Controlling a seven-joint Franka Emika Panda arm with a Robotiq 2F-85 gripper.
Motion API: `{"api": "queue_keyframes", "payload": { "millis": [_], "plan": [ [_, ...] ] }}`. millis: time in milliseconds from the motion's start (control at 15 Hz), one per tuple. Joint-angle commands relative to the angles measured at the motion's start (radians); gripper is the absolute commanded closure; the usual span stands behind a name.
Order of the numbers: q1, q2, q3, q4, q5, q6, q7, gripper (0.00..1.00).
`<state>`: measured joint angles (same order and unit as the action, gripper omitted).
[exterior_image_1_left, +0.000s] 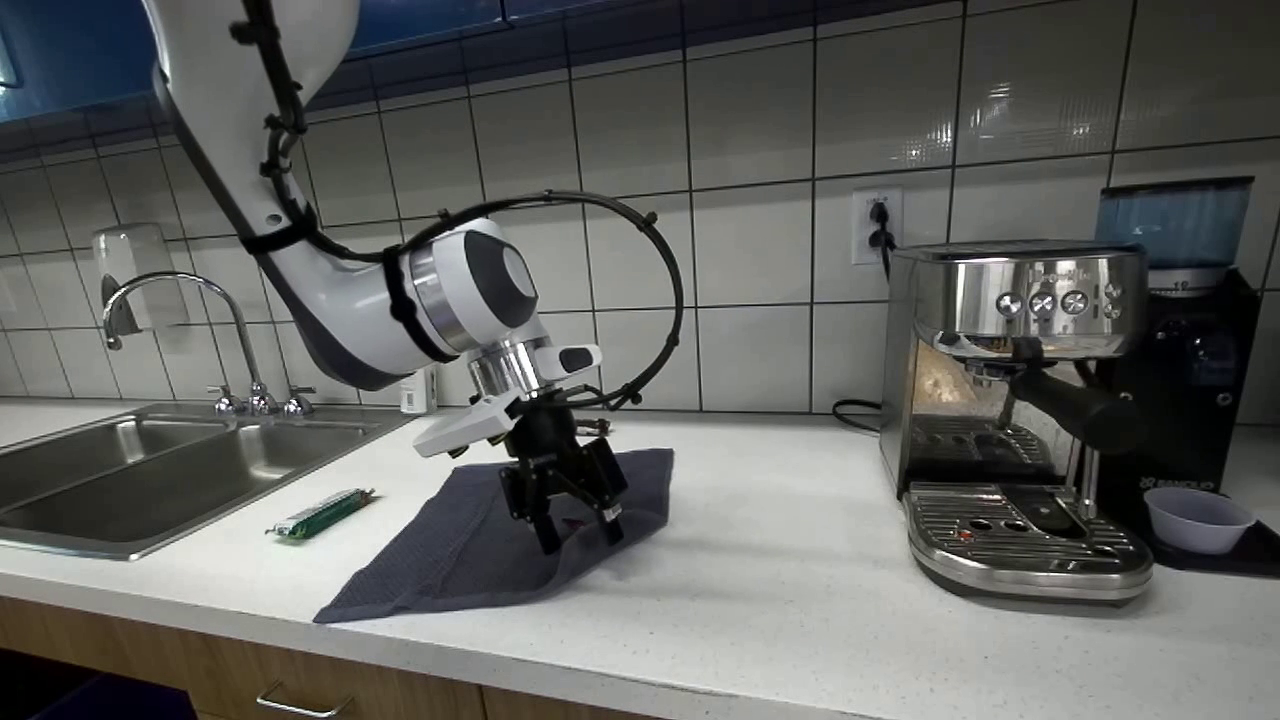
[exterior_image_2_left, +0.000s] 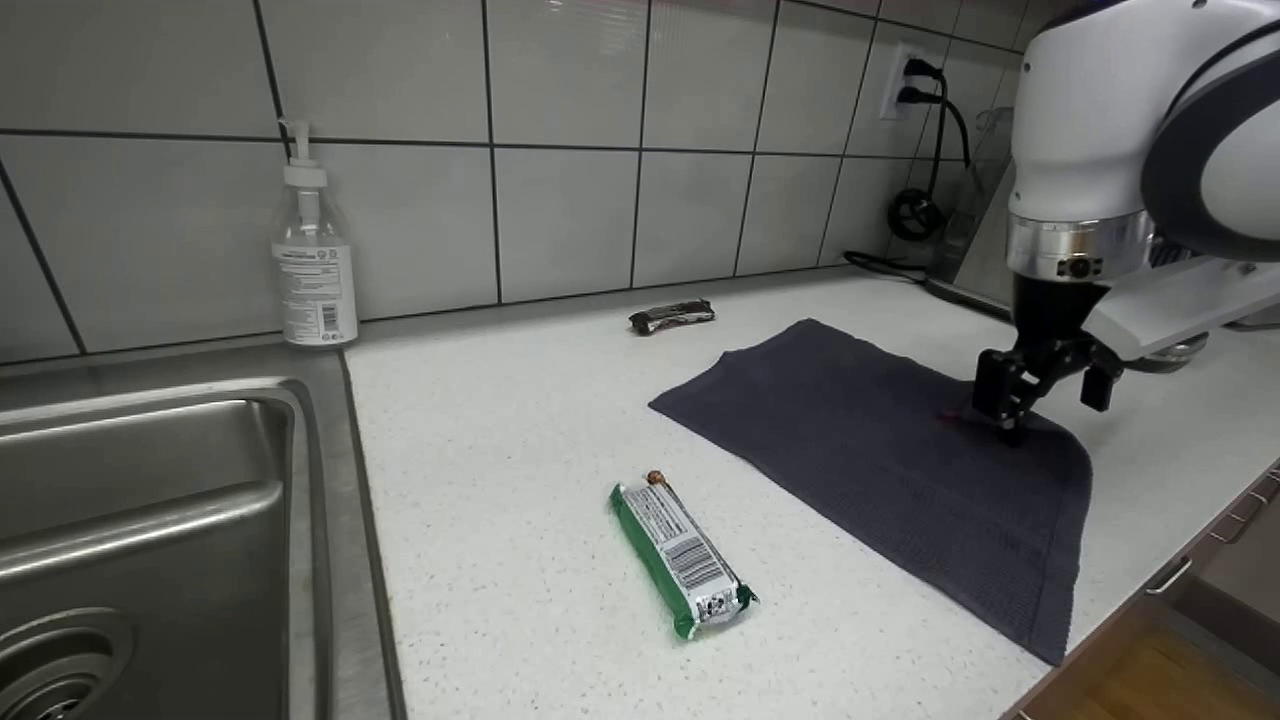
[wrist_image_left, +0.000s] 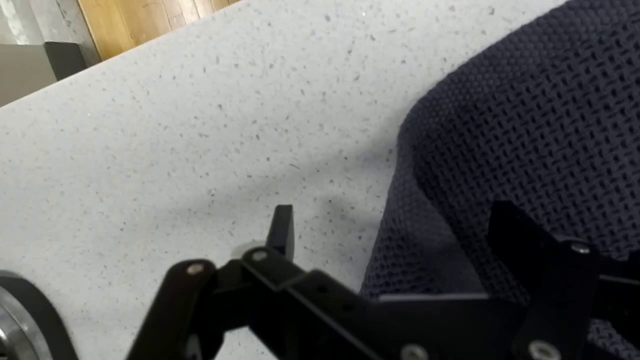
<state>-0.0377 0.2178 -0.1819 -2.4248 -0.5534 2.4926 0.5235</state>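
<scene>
packet (exterior_image_2_left: 684, 560) lies between sink (exterior_image_2_left: 348, 500) and dark cloth (exterior_image_2_left: 860, 440)

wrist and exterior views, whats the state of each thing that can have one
gripper: open, nothing gripped
dark cloth: spread out, edge curled near the gripper
green-wrapped bar: wrapped, lying flat
brown bar: wrapped, lying flat
pump bottle: upright, pump fitted
faucet: no water seen running
power plugs: plugged in
portafilter: fitted in the coffee machine
small bowl: upright
</scene>
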Motion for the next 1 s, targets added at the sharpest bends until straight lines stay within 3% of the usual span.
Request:
{"api": "queue_keyframes", "payload": {
  "millis": [0, 933],
  "plan": [
    [0.027, 0.025, -0.023, 0.039, -0.029, -0.038, 0.040, 0.00],
    [0.042, 0.052, -0.056, 0.069, -0.019, -0.045, 0.048, 0.00]
  ]
}}
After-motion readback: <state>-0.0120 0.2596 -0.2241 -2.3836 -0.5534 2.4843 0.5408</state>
